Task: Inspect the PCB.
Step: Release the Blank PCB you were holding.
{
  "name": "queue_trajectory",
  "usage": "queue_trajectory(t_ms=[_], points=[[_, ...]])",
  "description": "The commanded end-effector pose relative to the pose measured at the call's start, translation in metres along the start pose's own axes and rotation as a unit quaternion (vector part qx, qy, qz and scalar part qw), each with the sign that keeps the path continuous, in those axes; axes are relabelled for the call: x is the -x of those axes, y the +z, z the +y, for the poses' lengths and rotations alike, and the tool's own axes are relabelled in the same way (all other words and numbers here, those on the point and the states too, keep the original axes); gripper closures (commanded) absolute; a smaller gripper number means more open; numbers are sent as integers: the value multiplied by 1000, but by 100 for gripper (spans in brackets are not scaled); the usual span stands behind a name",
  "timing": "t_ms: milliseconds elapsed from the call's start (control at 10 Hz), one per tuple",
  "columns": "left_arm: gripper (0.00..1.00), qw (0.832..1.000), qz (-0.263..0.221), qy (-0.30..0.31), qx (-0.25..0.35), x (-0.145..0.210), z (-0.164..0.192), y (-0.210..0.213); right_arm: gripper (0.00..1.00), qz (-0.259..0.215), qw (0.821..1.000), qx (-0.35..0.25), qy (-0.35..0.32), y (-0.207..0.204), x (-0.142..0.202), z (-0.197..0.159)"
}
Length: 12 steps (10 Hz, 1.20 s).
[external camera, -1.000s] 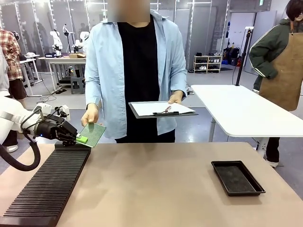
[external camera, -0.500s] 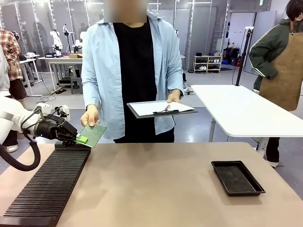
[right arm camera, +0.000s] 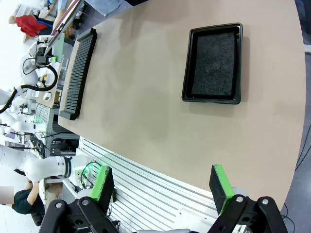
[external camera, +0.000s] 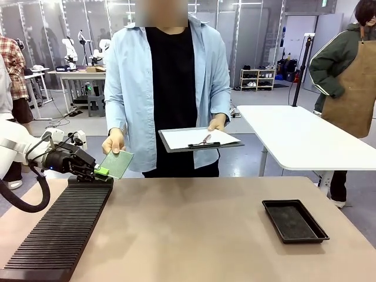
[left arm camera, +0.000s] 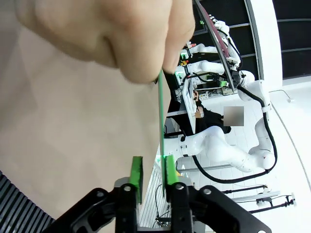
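In the front view, at the table's far left, the left gripper (external camera: 98, 171) sits at the lower edge of the PCB (external camera: 117, 163), and the person's hand (external camera: 113, 143) holds its top. In the left wrist view the board runs edge-on between the green pads (left arm camera: 136, 172), jaws apart with a gap beside it. In the right wrist view, the right gripper (right arm camera: 163, 187) hangs with jaws wide apart, the black tray (right arm camera: 214, 63) farther off.

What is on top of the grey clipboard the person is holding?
A white paper sheet covers the flat grey clipboard, a dark pen lying by the black clip at its near edge. The board face under the sheet is hidden.
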<state>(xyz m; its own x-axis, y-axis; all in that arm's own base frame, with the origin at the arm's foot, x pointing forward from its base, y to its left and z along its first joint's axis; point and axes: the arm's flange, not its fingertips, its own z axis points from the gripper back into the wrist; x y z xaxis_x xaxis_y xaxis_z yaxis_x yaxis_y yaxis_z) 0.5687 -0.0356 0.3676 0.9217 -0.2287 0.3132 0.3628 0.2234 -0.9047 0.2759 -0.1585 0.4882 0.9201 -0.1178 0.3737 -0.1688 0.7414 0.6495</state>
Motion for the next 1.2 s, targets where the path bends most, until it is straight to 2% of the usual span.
queue_trajectory(t_ms=[0, 100, 300, 400, 500, 800, 900, 1000, 1100], points=[[4, 1000, -5, 3, -1, -1, -1, 0, 0, 1, 1000, -2, 8, 2, 0, -1], [0, 1000, -1, -1, 3, 0, -2, 0, 0, 1, 1000, -2, 8, 2, 0, -1], [0, 1000, -2, -1, 5, -1, -2, 0, 0, 1, 1000, -2, 8, 2, 0, -1], [6, 1000, -2, -1, 3, -1, -2, 0, 0, 1, 1000, -2, 8, 2, 0, -1], [0, 1000, -2, 1, 1, -1, -2, 0, 0, 1, 1000, -2, 8, 2, 0, -1], [0, 1000, -5, 6, -5, -2, -2, -1, 0, 1, 1000, -2, 8, 2, 0, -1], [1, 1000, 21, -5, 12, 1, -3, 0, 0, 1, 1000, -2, 8, 2, 0, -1], [1, 1000, 0, 0, 0, 0, 0, 0, 0, 1, 1000, -2, 8, 2, 0, -1], [1, 1000, 0, 0, 0, 0, 0, 0, 0, 1, 1000, -2, 8, 2, 0, -1]])
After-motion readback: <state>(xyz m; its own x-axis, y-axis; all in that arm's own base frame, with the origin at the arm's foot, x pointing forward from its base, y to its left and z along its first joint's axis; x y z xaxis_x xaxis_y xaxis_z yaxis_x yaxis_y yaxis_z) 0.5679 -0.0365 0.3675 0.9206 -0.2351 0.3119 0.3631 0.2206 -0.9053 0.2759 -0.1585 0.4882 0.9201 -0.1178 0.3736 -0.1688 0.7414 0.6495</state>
